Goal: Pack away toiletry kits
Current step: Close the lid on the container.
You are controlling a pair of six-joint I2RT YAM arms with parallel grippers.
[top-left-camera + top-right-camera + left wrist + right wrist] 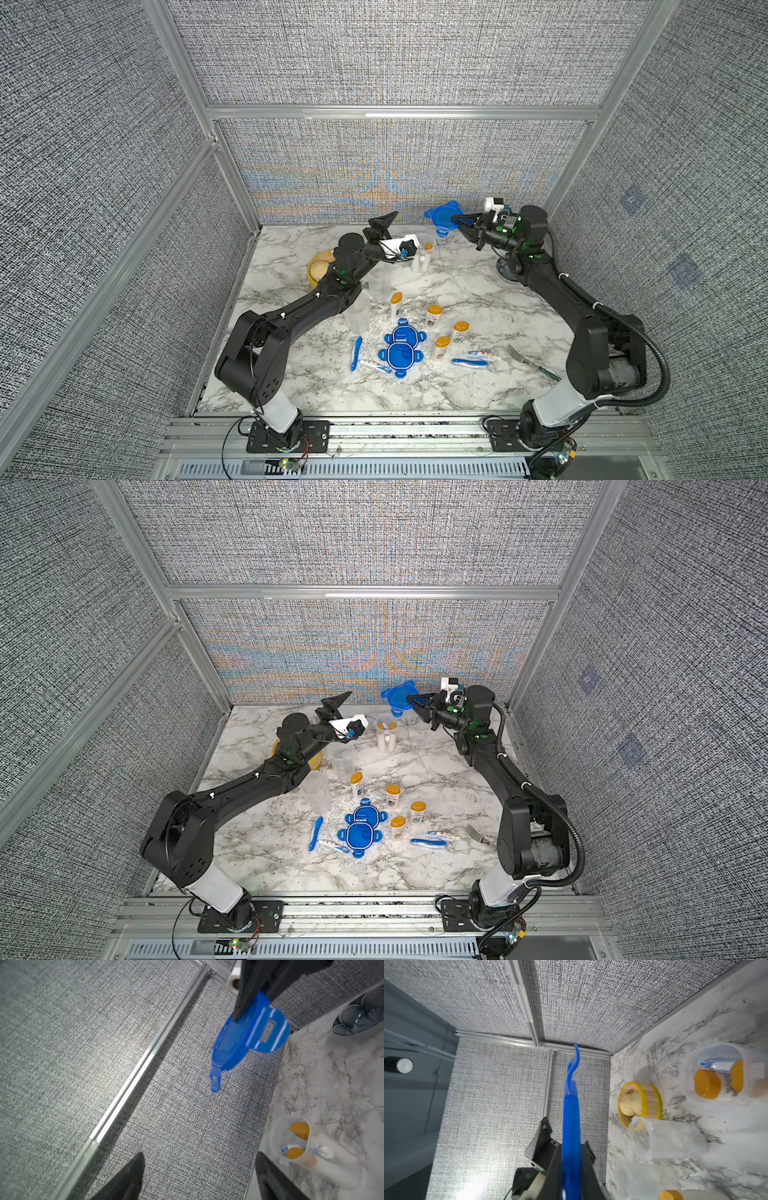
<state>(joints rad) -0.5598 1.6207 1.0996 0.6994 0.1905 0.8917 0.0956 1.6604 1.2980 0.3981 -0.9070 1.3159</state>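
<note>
**Grip state.** The right fingers (462, 222) are clamped on the rim of a blue lid (441, 214). The right wrist view shows the lid edge-on between them, held up in the air with one clip tab dangling. The left fingers (384, 220) stand wide apart with nothing between them, as the left wrist view confirms.

**Step in hand.** This appears to be the lidding of the first kit. The filled tub (686, 1080) stands on the counter (457, 395) below and between the two sets of fingers, nearer the left pair. It holds two orange-capped bottles and a blue-and-white item that I cannot identify.

**Next move, as judged.**
- The lid needs turning flat, centring over the open rim, lowering and pressing until the tabs catch.
- The free left fingers are well placed to steady the tub wall.

**Edges and room.**
- The back wall (374, 187) is close behind both sets of fingers, so any swing should come toward the counter's middle.
- Air over the filled tub is unobstructed.
- Two empty tubs (380, 282) stand on the near side of the left fingers.
- Further out lie two more lids (402, 345), four loose bottles (433, 316), toothbrushes (356, 353), toothpaste tubes (482, 354) and a fork (528, 359).
- A steamer (639, 1101) sits beside the left arm.
</note>
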